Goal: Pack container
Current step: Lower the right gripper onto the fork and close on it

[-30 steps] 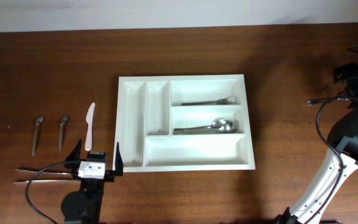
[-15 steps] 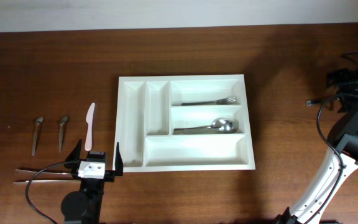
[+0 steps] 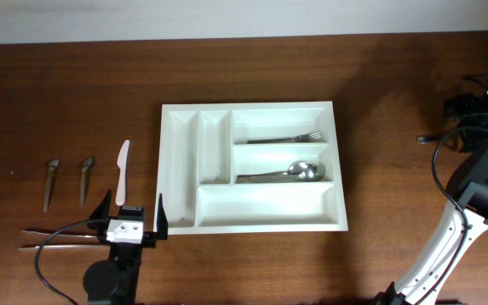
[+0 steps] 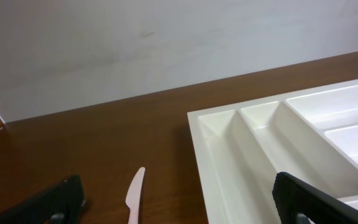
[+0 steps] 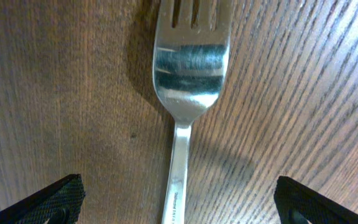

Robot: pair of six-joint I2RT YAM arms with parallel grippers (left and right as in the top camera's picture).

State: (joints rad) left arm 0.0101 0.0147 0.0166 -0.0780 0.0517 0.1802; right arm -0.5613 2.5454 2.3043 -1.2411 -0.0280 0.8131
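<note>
While my left gripper hangs wide and empty at the bench's near edge, two small utensils lie at its 10 o'clock. The white plastic knife is at 12 and the white tray at about 2. Inside the tray, a fork and a spoon occupy separate compartments. Far right, my right gripper stands wide over a second fork that lies on the bench, ungripped.
</note>
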